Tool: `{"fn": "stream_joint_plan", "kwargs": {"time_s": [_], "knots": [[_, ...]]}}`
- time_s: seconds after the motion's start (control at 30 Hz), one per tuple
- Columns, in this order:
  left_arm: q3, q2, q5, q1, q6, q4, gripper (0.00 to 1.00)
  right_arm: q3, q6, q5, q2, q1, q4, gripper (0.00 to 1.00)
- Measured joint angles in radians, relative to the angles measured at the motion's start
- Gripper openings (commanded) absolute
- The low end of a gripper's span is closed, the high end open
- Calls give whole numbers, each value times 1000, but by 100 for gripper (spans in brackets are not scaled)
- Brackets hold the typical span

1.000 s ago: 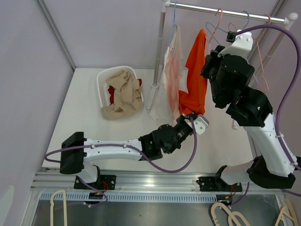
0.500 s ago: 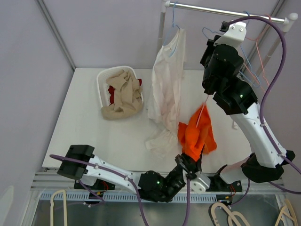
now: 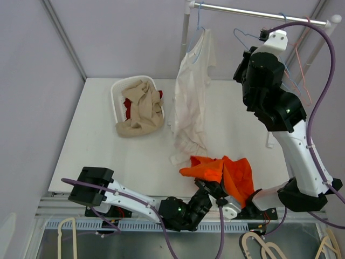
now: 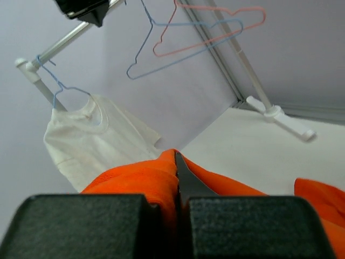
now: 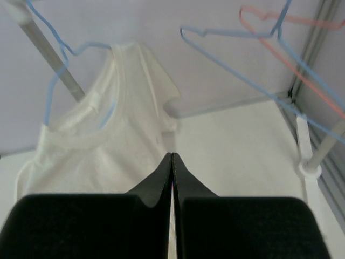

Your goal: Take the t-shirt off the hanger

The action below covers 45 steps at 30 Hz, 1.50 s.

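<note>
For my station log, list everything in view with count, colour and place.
orange t-shirt: one, orange, crumpled at white table's near edge.
white t-shirt: one, white, on blue wire hanger on metal rail.
empty wire hangers: at least two, blue and pink, on rail.
white plastic basket: one, table's far left, holding beige and red clothes.
left gripper: black, shut on orange t-shirt.
right gripper: black, shut, empty, raised near rail.

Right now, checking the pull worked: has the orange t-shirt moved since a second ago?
Yes. The orange t-shirt dropped from the rail to the front of the table, pinched in the left tool.
</note>
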Motion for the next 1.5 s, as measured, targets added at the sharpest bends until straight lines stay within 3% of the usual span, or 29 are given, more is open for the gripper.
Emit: {"fn": "stream_joint_plan", "kwargs": {"time_s": [0.03, 0.07, 0.1, 0.13, 0.23, 0.37, 0.43, 0.53, 0.73, 1.1, 1.5], "knots": [[-27, -14, -13, 1, -9, 3, 1, -32, 39, -54, -17, -32, -39, 6], [-51, -26, -23, 1, -24, 6, 1, -83, 71, -109, -41, -67, -62, 20], [-76, -37, -33, 0, -39, 9, 1, -156, 103, -158, -70, -103, -89, 26], [-105, -49, -46, -1, -61, 13, 1, -233, 129, -197, -98, -130, -103, 44], [-173, -66, -74, -4, -134, 19, 1, -488, 196, -316, -171, -167, -161, 81], [-200, -66, -79, -19, -324, -51, 1, -695, 229, -465, -214, -195, -219, 83], [-198, -76, -56, -23, -469, -171, 1, -731, 229, -528, -238, -224, -238, 84], [-183, -101, 63, -24, -722, -411, 1, -729, 196, -666, -272, -282, -254, 84], [-124, -124, 265, -34, -970, -625, 1, -646, 98, -937, -207, -287, -284, 83], [-125, -253, 614, -40, -1150, -845, 1, -629, 14, -1012, 6, -30, -342, 80], [-230, -477, 687, -40, -1213, -951, 1, -686, -24, -1035, 136, 188, -346, 76]]}}
